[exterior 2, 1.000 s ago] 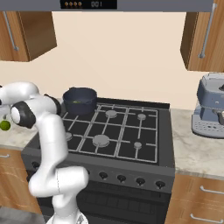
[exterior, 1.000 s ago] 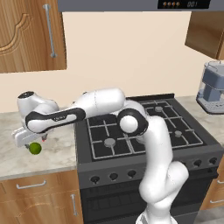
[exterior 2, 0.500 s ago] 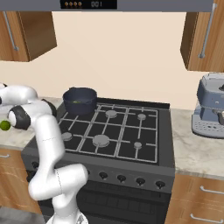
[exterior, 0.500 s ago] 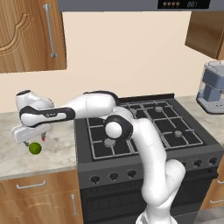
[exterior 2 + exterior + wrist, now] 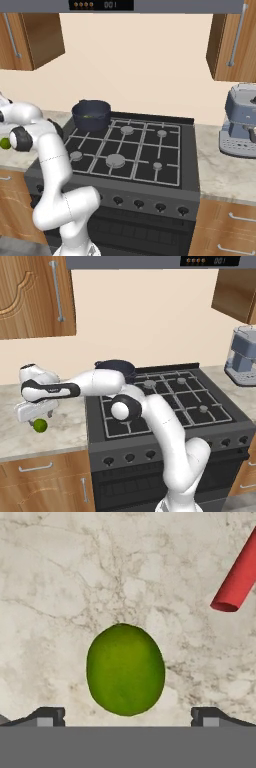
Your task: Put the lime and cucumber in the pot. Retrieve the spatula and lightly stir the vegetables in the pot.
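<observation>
The arm is reaching far out to the left over the marble counter (image 5: 65,428), with the gripper (image 5: 34,411) hanging just above the lime (image 5: 40,425), which is sitting on the stone beside the stove (image 5: 165,406). Looking down along the hand, the lime (image 5: 125,669) is lying between the two dark fingertips (image 5: 47,716), and the gripper's jaws are standing wide apart on either side of it, not touching it. A bit of the spatula (image 5: 239,577), its red handle, is poking in near the lime on the same counter. The pot (image 5: 91,114) is sitting on the stove's back left burner, with something green showing inside it, well apart from the lime (image 5: 5,144).
</observation>
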### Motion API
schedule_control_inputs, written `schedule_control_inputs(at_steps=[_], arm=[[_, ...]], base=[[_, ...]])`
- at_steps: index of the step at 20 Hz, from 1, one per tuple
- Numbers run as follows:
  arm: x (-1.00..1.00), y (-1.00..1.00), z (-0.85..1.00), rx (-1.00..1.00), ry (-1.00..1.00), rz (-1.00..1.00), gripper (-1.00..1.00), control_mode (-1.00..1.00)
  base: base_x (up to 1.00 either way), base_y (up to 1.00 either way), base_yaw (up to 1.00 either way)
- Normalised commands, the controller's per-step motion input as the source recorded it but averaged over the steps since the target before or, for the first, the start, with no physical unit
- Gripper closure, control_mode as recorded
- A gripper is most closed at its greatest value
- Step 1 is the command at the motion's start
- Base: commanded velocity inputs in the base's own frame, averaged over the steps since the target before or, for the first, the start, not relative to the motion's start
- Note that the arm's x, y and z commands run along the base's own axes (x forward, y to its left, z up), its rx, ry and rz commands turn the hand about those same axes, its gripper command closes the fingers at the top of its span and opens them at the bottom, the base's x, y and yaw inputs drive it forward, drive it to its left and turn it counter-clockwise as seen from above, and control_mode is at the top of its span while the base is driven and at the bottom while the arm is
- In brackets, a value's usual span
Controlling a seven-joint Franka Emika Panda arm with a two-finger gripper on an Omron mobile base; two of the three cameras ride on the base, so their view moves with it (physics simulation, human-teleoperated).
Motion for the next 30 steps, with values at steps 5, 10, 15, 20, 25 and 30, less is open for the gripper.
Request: schedule_control_inputs(at_steps=[5, 10, 15, 20, 25, 30], arm=[[0.14, 0.02, -0.32, 0.01, 0.00, 0.00, -1.00, -1.00], [-0.02, 0.01, -0.04, 0.00, 0.02, 0.02, -1.00, -1.00], [-0.19, 0.00, -0.08, 0.00, 0.01, 0.04, -1.00, -1.00], [-0.09, 0.00, -0.31, 0.00, 0.01, 0.03, -1.00, -1.00], [0.00, 0.00, -0.30, 0.00, 0.01, 0.00, -1.00, -1.00], [0.00, 0.00, 0.00, 0.00, 0.02, 0.00, 1.00, -1.00]], base=[[0.00, 0.00, 0.00], [0.00, 0.00, 0.00], [0.00, 0.00, 0.00], [0.00, 0.00, 0.00], [0.00, 0.00, 0.00], [0.00, 0.00, 0.00]])
